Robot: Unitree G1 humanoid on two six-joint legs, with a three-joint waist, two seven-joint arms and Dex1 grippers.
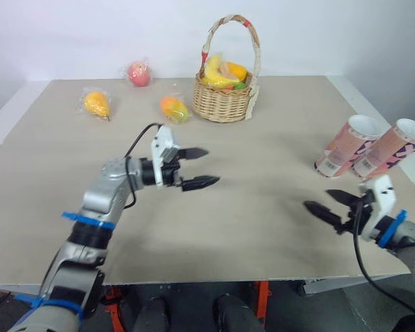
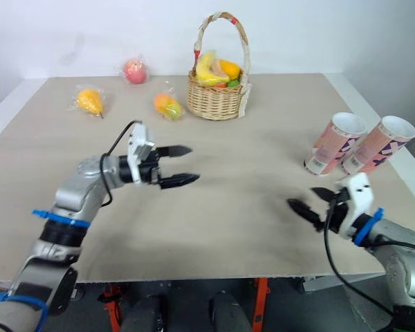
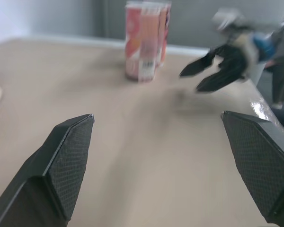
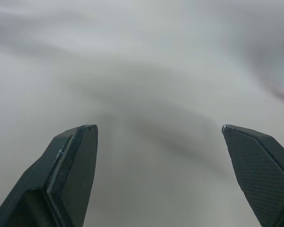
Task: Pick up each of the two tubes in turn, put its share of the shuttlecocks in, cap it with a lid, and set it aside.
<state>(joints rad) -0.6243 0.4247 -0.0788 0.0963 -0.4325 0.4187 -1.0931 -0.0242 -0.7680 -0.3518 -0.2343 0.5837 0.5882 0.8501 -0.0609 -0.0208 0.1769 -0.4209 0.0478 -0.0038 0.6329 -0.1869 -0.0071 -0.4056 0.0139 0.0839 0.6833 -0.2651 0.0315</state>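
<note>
Two pink patterned tubes stand side by side on the table's right side, open ends up: one tube nearer the middle, the other tube by the right edge. In the left wrist view both show as a pair of tubes. My left gripper hovers open over the table's middle, nothing between its fingers. My right gripper is open and empty near the front right edge, a short way in front of the tubes, and shows as the right gripper from the left wrist.
A wicker basket of fruit stands at the back centre. Wrapped fruits lie at the back left: an orange one, a red one and an orange-green one. The beige table ends just right of the tubes.
</note>
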